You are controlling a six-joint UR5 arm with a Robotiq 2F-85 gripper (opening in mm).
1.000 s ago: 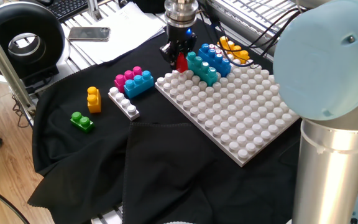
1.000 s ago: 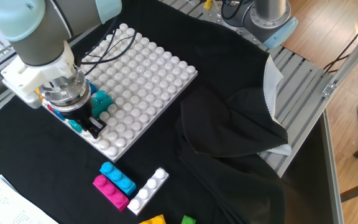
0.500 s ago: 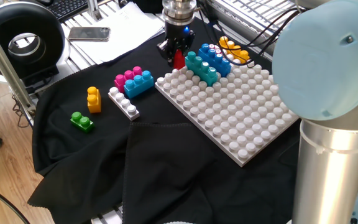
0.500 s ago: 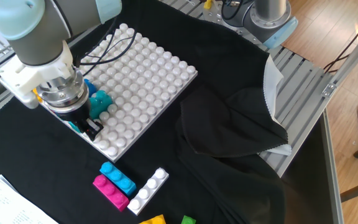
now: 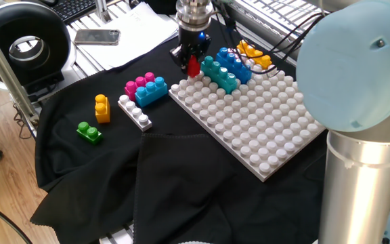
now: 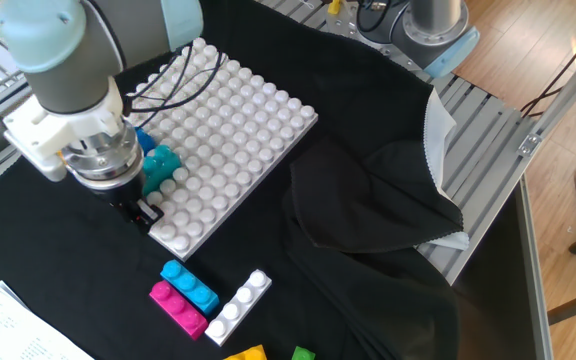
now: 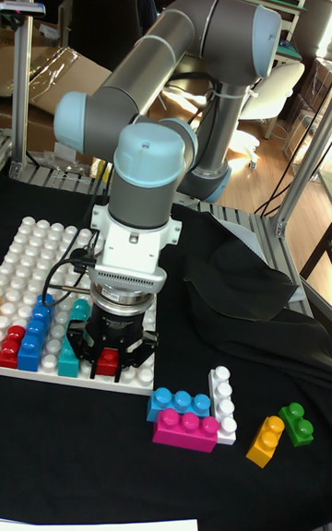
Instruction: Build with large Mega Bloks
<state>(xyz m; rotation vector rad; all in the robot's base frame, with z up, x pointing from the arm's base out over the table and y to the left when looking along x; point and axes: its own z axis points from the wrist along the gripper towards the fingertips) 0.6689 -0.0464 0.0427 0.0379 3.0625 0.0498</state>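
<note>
— What are the jaws doing?
— The gripper [image 5: 193, 63] is holding a red brick [image 5: 194, 66] clamped between its jaws, just off the corner of the white board [image 5: 263, 129], beside the teal brick [image 5: 220, 74].
— And the loose ones?
— Pink brick [image 5: 138, 84], blue brick [image 5: 152, 91], white brick [image 5: 135, 112], yellow brick [image 5: 101, 108] and green brick [image 5: 89, 131] are lying on the desk's black cloth [image 5: 107, 176] — left of the board.

Hand [image 5: 193, 62] (pointing down) clamped shut
</note>
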